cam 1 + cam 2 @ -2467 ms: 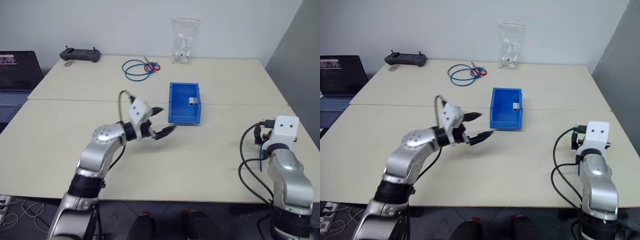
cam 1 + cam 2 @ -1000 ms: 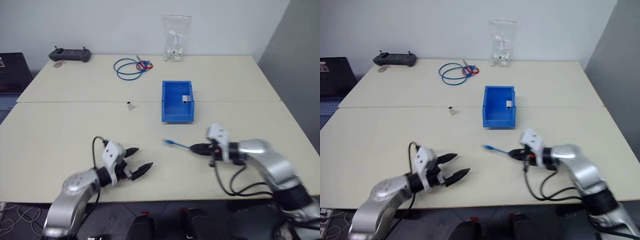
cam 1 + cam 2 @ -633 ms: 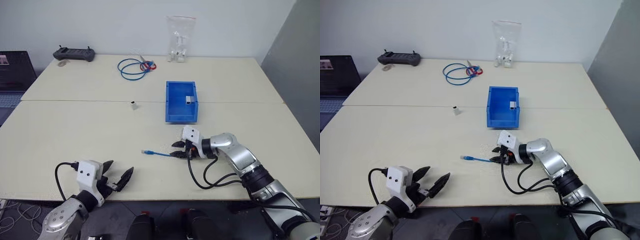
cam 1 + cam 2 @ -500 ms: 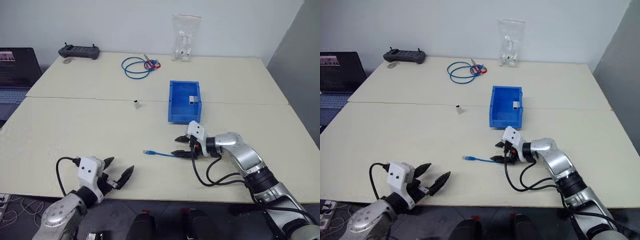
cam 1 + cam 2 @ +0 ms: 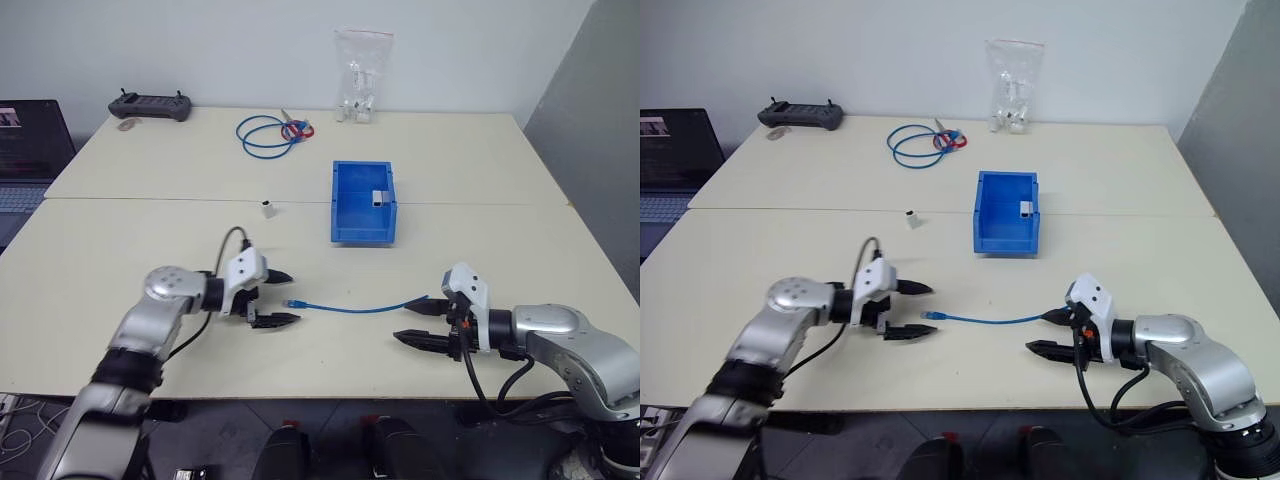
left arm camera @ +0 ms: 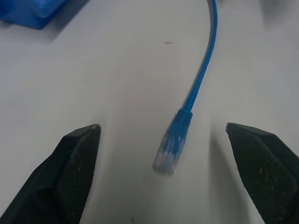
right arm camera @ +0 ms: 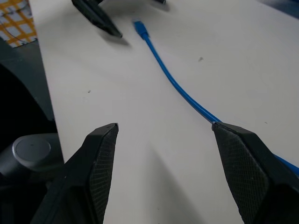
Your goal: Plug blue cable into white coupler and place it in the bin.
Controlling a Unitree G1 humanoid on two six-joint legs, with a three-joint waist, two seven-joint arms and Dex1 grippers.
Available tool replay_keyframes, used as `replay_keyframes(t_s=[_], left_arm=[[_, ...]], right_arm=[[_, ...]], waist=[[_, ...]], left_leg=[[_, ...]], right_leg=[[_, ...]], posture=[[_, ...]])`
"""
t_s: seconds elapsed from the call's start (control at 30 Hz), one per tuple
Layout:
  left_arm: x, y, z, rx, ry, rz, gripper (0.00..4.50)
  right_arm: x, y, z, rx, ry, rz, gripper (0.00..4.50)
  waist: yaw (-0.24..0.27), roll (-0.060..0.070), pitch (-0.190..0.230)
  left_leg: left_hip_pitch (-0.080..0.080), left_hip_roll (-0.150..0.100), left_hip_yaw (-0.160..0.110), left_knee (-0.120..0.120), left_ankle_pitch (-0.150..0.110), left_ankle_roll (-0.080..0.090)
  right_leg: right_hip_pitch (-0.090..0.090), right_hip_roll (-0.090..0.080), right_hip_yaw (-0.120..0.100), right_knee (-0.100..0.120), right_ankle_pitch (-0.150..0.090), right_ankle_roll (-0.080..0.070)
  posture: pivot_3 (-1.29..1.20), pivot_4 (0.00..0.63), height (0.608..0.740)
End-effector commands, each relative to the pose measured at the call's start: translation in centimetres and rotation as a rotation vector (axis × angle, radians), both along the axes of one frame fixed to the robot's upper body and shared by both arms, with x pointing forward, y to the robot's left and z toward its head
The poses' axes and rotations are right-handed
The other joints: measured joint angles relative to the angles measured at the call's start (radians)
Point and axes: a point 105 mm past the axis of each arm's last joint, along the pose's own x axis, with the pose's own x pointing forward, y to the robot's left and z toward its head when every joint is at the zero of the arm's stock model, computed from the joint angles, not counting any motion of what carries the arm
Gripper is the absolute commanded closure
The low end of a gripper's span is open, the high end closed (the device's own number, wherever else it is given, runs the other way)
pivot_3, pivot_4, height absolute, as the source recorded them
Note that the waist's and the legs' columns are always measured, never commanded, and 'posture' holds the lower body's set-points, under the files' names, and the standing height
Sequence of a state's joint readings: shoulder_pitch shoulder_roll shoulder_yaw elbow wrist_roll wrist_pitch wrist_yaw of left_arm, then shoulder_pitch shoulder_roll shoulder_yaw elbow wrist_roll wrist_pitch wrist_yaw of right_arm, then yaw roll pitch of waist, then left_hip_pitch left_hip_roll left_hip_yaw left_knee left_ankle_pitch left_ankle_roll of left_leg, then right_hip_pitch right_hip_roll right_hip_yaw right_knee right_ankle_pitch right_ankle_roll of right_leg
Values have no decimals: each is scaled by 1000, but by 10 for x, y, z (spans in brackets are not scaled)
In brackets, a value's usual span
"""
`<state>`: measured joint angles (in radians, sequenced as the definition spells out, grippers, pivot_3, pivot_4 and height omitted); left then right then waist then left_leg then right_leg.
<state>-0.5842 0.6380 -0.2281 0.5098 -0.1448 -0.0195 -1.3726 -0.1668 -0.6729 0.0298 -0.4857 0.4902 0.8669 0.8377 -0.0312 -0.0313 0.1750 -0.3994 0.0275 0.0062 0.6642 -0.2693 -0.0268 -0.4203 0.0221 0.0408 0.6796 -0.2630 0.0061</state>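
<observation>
Blue cable [image 5: 355, 308] loose on bench [image 5: 150, 260], its plug end between open, empty left tool [image 5: 280, 299]; right tool [image 5: 415, 324] open, empty, other end outside its jaws

Even, bright overhead light washes my table [image 5: 130, 260] with soft, short shadows and no harsh glare. Through my left wrist camera the blue cable [image 6: 196, 88] and its plug tip blur slightly; my near fingertips [image 6: 77, 161] loom dark and soft-edged up close.
</observation>
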Motion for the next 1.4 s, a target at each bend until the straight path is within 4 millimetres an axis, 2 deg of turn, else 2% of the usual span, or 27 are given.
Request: replay_keyframes(t_s=[0.03, 0.2, 0.27, 0.37, 0.47, 0.6, 0.7, 0.8, 0.83, 0.87, 0.93, 1.0, 1.13, 1.27, 1.4], left_arm=[[-7, 16, -24, 173, 50, -147, 440], [-16, 43, -29, 277, 124, -210, 1497], [-19, 50, -29, 294, 138, -208, 2055], [-21, 54, -32, 312, 152, -213, 2765], [-23, 56, -35, 338, 166, -218, 3397], [-24, 51, -38, 317, 173, -220, 4266], [-16, 40, -37, 254, 159, -162, 4278], [1, 17, -8, 13, 266, -2, 4278], [5, 5, 12, -124, 340, 55, 4278], [4, -4, 31, -234, 411, 74, 4278], [-12, -22, 61, -377, 522, 46, 4278], [-28, -34, 74, -449, 592, 29, 4278], [-54, -54, 88, -554, 699, 16, 4278], [-74, -64, 84, -575, 748, 15, 4278], [-81, -67, 82, -588, 764, 28, 4278]], right_arm=[[-2, -8, 15, 5, -74, -79, 1054], [-12, -15, 13, 4, -63, -140, 1054], [-15, -15, 11, 6, -59, -151, 1054], [-16, -13, 11, 9, -58, -156, 1054], [-11, -14, 11, 7, -65, -163, 1054], [-7, -15, 10, 12, -64, -169, 1054], [-3, -13, 11, 23, -75, -180, 1054], [-5, -7, 16, 90, -42, -179, 1054], [-7, -4, 17, 139, -8, -177, 1054], [-10, -1, 19, 194, 31, -170, 1054], [-16, 10, 25, 323, 128, -131, 1054], [-18, 19, 29, 420, 209, -95, 1054], [-12, 35, 40, 544, 297, -50, 1054], [-10, 50, 59, 655, 356, 38, 1054], [-17, 59, 70, 708, 422, 127, 1054]], waist=[[1, 1, 0], [-7, 0, -3], [-14, 0, -3], [-26, 0, -4], [-29, 0, -4], [-29, 4, -7], [-28, 7, -10], [-24, 10, -11], [-21, 10, -11], [-16, 8, -10], [-12, 4, -8], [-11, 3, -7], [-17, 3, -7], [-19, 3, -7], [-18, 3, -7]], left_leg=[[0, 0, 0, 0, 0, 0], [1, 1, -1, -1, 0, 0], [2, 1, 0, -1, 0, 0], [5, 2, -1, -1, 0, 0], [18, 3, -1, -2, 0, 1], [19, 4, -2, -3, 0, 1], [19, 4, -2, -3, 0, 1], [18, 3, -2, -2, 0, 1], [18, 3, -2, -2, 0, 1], [17, 3, -3, -2, 0, 1], [11, 6, -5, -1, 0, 1], [2, 7, -7, 1, 0, 1], [0, 4, -6, 0, 0, 1], [0, 4, -6, 0, 0, 1], [1, 3, -7, 0, 0, 1]], right_leg=[[0, 0, 0, 0, 0, 0], [1, 1, 1, 1, 0, 0], [1, 3, 2, 1, 0, 0], [3, 3, 3, 2, 0, 0], [13, 6, 4, 1, -1, -1], [15, 10, 3, 1, -2, -3], [15, 10, 4, 1, -2, -3], [15, 10, 4, 1, -2, -3], [15, 10, 4, 1, -2, -3], [14, 10, 3, 1, -2, -3], [11, 9, 1, 1, -2, -3], [4, 8, 1, 1, -2, -3], [1, 0, 2, 1, -2, -3], [1, 0, 2, 2, -2, -3], [1, 0, 1, 2, -2, -3]], posture=[[0, 150, 740], [0, 150, 740], [0, 150, 740], [0, 150, 740], [0, 150, 740], [0, 150, 740], [0, 150, 740], [0, 150, 740], [0, 150, 740], [0, 150, 740], [0, 150, 740], [0, 150, 740], [0, 150, 740], [0, 150, 740], [0, 150, 740]])
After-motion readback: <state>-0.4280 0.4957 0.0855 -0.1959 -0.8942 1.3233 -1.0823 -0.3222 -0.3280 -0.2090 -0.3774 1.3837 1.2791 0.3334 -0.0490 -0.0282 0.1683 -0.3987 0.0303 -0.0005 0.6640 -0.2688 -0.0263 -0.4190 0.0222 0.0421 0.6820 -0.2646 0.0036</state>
